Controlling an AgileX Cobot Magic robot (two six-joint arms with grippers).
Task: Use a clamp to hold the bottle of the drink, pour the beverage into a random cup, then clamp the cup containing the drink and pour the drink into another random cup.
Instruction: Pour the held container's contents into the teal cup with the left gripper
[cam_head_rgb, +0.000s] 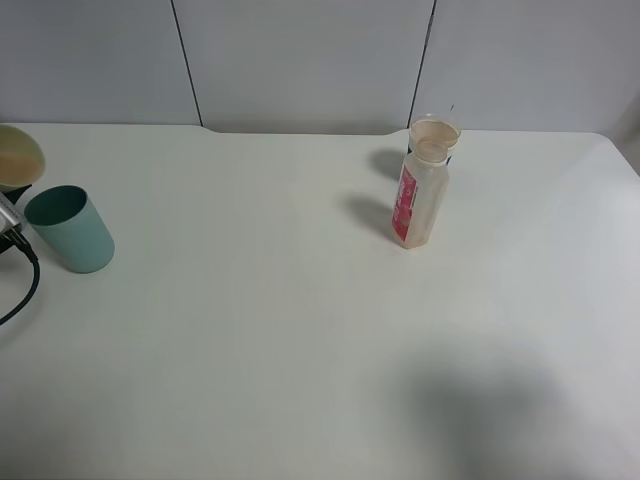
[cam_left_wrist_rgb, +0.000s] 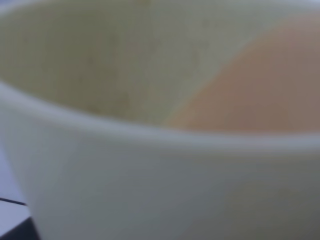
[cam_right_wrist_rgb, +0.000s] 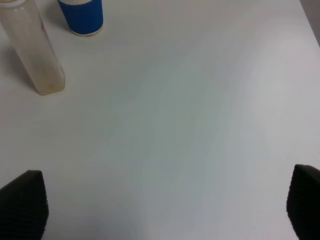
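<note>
At the worktop's (cam_head_rgb: 300, 350) far left edge the yellow-green tumbler (cam_head_rgb: 18, 155) is tipped, its long axis leaning so the mouth faces the high camera, smooth plastic holding milky tan drink (cam_left_wrist_rgb: 260, 85). The left pincer is clamped on it. Just beside stands the upright teal tumbler (cam_head_rgb: 72, 230). The faceted clear bottle (cam_head_rgb: 418, 195) stands upright mid-right. The right pincer (cam_right_wrist_rgb: 165, 205) gapes wide, empty.
</note>
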